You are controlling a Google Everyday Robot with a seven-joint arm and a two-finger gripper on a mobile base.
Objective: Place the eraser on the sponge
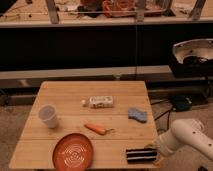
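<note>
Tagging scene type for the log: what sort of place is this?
Likely a robot lab or workshop: a small wooden table, a cluttered shelf behind it, and the robot's gripper holding the eraser.

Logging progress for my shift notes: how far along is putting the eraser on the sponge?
Done: the eraser is in the gripper, apart from the sponge. In hand: the gripper is at the eraser's right end. Left: carrying and placing it.
</note>
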